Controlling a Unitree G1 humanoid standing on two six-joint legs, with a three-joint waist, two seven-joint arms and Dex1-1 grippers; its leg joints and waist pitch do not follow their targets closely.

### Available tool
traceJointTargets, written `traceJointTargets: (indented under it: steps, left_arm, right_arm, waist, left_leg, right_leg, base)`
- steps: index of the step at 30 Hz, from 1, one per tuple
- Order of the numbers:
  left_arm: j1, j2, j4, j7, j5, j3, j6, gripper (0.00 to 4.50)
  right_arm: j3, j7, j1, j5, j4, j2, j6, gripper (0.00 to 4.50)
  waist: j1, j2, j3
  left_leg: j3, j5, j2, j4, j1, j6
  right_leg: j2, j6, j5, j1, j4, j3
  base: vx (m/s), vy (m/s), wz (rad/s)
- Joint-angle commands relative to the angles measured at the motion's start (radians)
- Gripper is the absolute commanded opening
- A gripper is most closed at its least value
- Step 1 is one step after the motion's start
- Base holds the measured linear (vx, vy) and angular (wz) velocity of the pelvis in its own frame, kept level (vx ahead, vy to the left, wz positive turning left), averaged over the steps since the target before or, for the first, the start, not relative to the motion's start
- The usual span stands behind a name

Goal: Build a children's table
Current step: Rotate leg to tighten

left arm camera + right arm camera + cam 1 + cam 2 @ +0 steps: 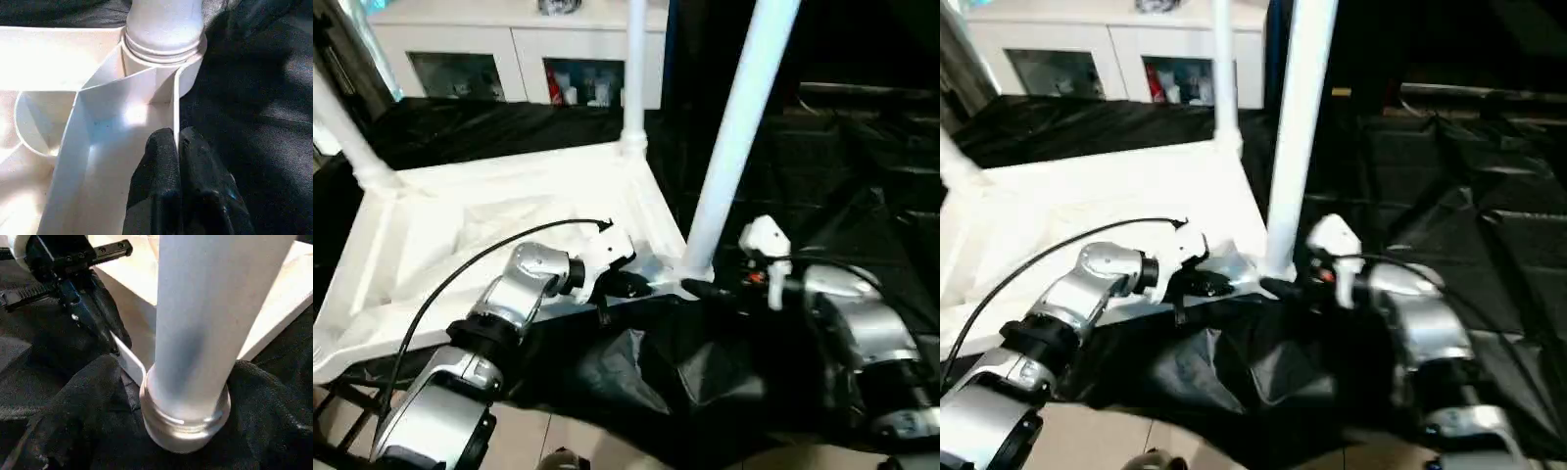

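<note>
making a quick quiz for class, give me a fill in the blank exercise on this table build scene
1. The table top lies upside down on a ____ cloth.
2. The left gripper is shut on the top's ____.
3. The leg nearest the right gripper stands ____ in its corner socket.
4. Behind the table stands a white ____ with glass doors.

Missing words: black; rim; upright; cabinet

A white cabinet (514, 44) with glass doors stands at the back, small colourful items behind its panes. In front of the cabinet, crumpled black sheeting (822, 166) spreads wide, and nearest the camera, pale floor tiles (568, 441) peek out.
</note>
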Motion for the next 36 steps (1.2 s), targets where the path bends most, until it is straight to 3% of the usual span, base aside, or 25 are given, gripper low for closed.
traceJointTargets:
  steps: [1, 10, 11, 15, 22, 23, 27, 28, 30, 31, 36]
  left_arm:
    - [-0.013, -0.005, -0.024, 0.021, -0.011, 0.019, -0.023, 0.00]
    - [0.003, 0.003, -0.040, 0.001, -0.020, 0.011, -0.033, 0.00]
    - [0.007, 0.004, -0.048, -0.009, -0.023, 0.010, -0.032, 0.00]
    - [0.021, 0.008, -0.064, -0.023, -0.027, 0.005, -0.028, 0.00]
    - [0.030, 0.018, -0.075, -0.036, -0.028, -0.002, -0.026, 0.00]
    - [0.032, 0.019, -0.077, -0.036, -0.028, -0.002, -0.025, 0.00]
    - [0.033, 0.025, -0.077, -0.037, -0.028, -0.003, -0.024, 0.00]
    - [0.033, 0.028, -0.077, -0.039, -0.027, -0.004, -0.025, 0.00]
    - [0.034, 0.030, -0.076, -0.040, -0.027, -0.005, -0.025, 0.00]
    - [0.034, 0.032, -0.075, -0.041, -0.027, -0.004, -0.026, 0.00]
    - [0.034, 0.037, -0.072, -0.035, -0.025, -0.001, -0.022, 0.00]
  right_arm:
    - [0.008, 0.037, 0.010, 0.020, -0.021, -0.013, 0.007, 3.82]
    - [0.003, 0.003, 0.022, 0.031, -0.047, -0.005, -0.001, 3.82]
    - [0.004, -0.012, 0.016, 0.028, -0.041, 0.007, -0.010, 3.82]
    - [0.009, -0.084, -0.026, 0.015, 0.016, 0.059, -0.043, 3.82]
    - [0.020, -0.121, -0.056, -0.006, 0.072, 0.081, -0.046, 3.82]
    - [0.020, -0.119, -0.057, -0.007, 0.075, 0.083, -0.048, 3.56]
    - [0.025, -0.110, -0.062, 0.002, 0.091, 0.086, -0.062, 3.46]
    - [0.027, -0.105, -0.062, 0.008, 0.093, 0.087, -0.059, 3.15]
    - [0.027, -0.109, -0.061, 0.011, 0.095, 0.089, -0.062, 3.08]
    - [0.026, -0.110, -0.060, 0.014, 0.095, 0.091, -0.062, 3.06]
    - [0.026, -0.116, -0.053, 0.010, 0.104, 0.107, -0.067, 2.62]
  waist:
    - [-0.003, -0.018, -0.070]
    - [-0.006, -0.022, -0.069]
    - [-0.006, -0.019, -0.070]
    - [-0.015, -0.017, -0.071]
    - [-0.013, -0.015, -0.073]
    - [-0.013, -0.014, -0.073]
    - [-0.015, -0.011, -0.072]
    - [-0.015, -0.010, -0.072]
    - [-0.015, -0.011, -0.073]
    - [-0.014, -0.006, -0.073]
    - [-0.014, -0.009, -0.073]
  left_leg:
    - [-0.012, -0.220, 0.023, -0.064, 0.020, 0.062]
    - [-0.013, -0.217, 0.023, -0.065, 0.017, 0.066]
    - [-0.013, -0.216, 0.024, -0.066, 0.018, 0.063]
    - [-0.013, -0.213, 0.023, -0.066, 0.017, 0.058]
    - [-0.011, -0.184, 0.022, -0.064, 0.016, 0.061]
    - [-0.011, -0.189, 0.022, -0.063, 0.015, 0.062]
    - [-0.012, -0.212, 0.023, -0.065, 0.017, 0.053]
    - [-0.012, -0.214, 0.023, -0.066, 0.018, 0.052]
    - [-0.012, -0.212, 0.024, -0.065, 0.018, 0.053]
    - [-0.012, -0.210, 0.023, -0.065, 0.019, 0.052]
    - [-0.012, -0.211, 0.024, -0.065, 0.019, 0.053]
  right_leg:
    - [-0.050, -0.230, -0.180, 0.047, -0.073, 0.035]
    - [-0.050, -0.217, -0.211, 0.046, -0.076, 0.033]
    - [-0.051, -0.218, -0.210, 0.045, -0.075, 0.033]
    - [-0.049, -0.228, -0.183, 0.043, -0.072, 0.033]
    - [-0.047, -0.243, -0.112, 0.046, -0.064, 0.034]
    - [-0.047, -0.244, -0.116, 0.047, -0.064, 0.033]
    - [-0.048, -0.241, -0.143, 0.047, -0.068, 0.034]
    - [-0.048, -0.241, -0.143, 0.047, -0.068, 0.033]
    - [-0.047, -0.242, -0.134, 0.047, -0.067, 0.034]
    - [-0.047, -0.243, -0.131, 0.047, -0.066, 0.034]
    - [-0.047, -0.248, -0.125, 0.047, -0.066, 0.033]
  base:
    - [0.000, 0.000, 0.00]
    - [0.000, 0.000, 0.00]
    - [0.000, 0.000, 0.00]
    - [0.000, 0.000, 0.00]
    - [0.000, 0.000, 0.00]
    - [0.000, 0.000, 0.00]
    - [0.000, 0.000, 0.00]
    - [0.000, 0.000, 0.00]
    - [0.000, 0.000, 0.00]
    - [0.000, 0.000, 0.00]
    - [0.000, 0.000, 0.00]
